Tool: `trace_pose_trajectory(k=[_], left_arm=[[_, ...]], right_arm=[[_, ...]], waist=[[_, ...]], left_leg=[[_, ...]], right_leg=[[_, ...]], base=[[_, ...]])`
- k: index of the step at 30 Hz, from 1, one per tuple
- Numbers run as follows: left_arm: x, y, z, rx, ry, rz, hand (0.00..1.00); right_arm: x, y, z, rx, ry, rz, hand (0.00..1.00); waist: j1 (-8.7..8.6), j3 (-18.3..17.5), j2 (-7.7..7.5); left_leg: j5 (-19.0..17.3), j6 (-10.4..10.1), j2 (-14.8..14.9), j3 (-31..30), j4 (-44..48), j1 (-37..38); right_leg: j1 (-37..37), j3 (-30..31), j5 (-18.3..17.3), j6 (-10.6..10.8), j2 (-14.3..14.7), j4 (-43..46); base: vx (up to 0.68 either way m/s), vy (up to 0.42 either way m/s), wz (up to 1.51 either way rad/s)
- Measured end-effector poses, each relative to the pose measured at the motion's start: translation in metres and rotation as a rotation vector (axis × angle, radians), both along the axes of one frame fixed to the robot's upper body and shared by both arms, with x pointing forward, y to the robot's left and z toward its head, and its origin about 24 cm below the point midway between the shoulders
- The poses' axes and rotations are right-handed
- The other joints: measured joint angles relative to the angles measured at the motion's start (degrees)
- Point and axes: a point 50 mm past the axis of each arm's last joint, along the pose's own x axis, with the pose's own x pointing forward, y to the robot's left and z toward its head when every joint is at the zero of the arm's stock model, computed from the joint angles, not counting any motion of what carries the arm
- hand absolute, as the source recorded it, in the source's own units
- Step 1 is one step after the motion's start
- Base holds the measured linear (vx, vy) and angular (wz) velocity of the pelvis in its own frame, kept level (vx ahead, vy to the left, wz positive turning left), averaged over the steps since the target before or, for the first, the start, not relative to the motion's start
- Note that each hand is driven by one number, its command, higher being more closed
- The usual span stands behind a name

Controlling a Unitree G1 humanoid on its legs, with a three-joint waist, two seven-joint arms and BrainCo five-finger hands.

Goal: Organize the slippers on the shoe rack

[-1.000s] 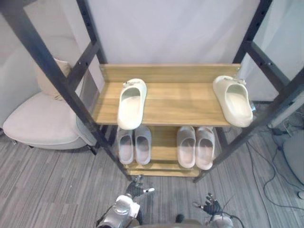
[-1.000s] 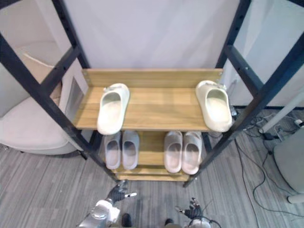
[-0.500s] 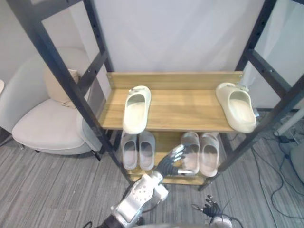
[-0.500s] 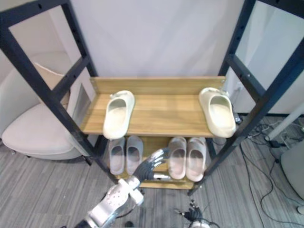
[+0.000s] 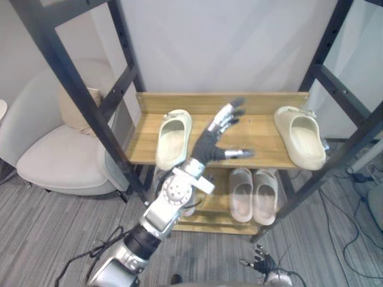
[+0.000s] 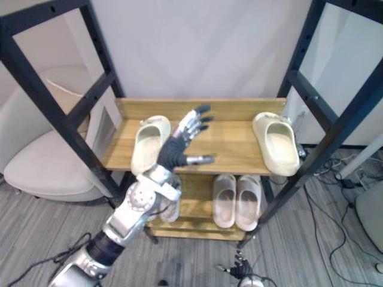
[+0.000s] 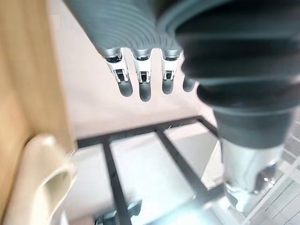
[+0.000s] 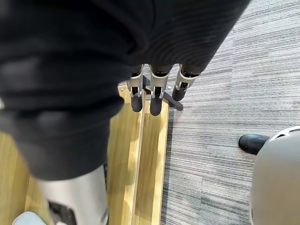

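While its fingers (image 5: 226, 118) are spread wide and hold nothing, the left hand (image 5: 208, 145) hovers over the shoe rack's top shelf (image 5: 257, 136); the left cream slipper (image 5: 172, 137) lies just beside it, the right cream slipper (image 5: 301, 136) well apart at the shelf's far end; a pale slipper pair (image 5: 252, 194) sits one level below; the right hand (image 5: 263, 263) hangs low near the floor, fingers loosely straight.
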Motion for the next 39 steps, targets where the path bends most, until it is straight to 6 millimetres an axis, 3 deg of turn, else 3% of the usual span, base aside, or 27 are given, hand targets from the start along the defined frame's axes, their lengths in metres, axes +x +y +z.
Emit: trace_pose_trajectory(k=[5, 14, 23, 39], left_arm=[[0.03, 0.019, 0.015, 0.007, -0.019, 0.138, 0.0], [0.076, 0.079, 0.007, 0.201, 0.051, 0.397, 0.0], [0.083, 0.126, 0.022, 0.33, 0.003, 0.562, 0.0], [0.082, 0.154, 0.032, 0.547, -0.089, 0.704, 0.0]], right_arm=[[0.002, -0.001, 0.001, 0.002, -0.004, 0.007, 0.0], [0.006, 0.0, 0.001, 0.009, -0.008, 0.014, 0.0], [0.005, 0.0, 0.001, 0.012, -0.006, 0.006, 0.0], [0.002, -0.001, 0.004, 0.021, -0.027, 0.016, 0.0]], waist=[[-0.86, 0.0, -0.1], [-2.33, 0.4, -0.5], [-2.39, 0.9, -0.48], [-1.84, 1.4, -0.09]], left_leg=[[0.1, 0.1, -0.4, -0.1, 0.0, -0.5], [0.1, 0.1, -0.5, -0.8, 0.0, -1.2], [0.1, 0.1, -0.6, -1.7, 0.0, -1.9], [0.1, 0.0, -0.5, -1.4, -0.6, -1.4]], right_leg=[[-0.7, -0.1, -0.3, 0.1, -0.2, 0.4], [-0.8, -0.8, 0.0, -0.2, 0.0, -0.8], [-0.8, -1.2, 0.2, -0.3, 0.0, -1.5], [-0.8, -0.7, 0.1, -0.4, 0.1, -1.4]], base=[[0.0, 0.0, 0.0], [0.02, -0.004, 0.01], [0.01, -0.003, 0.02], [0.0, 0.0, 0.0]])
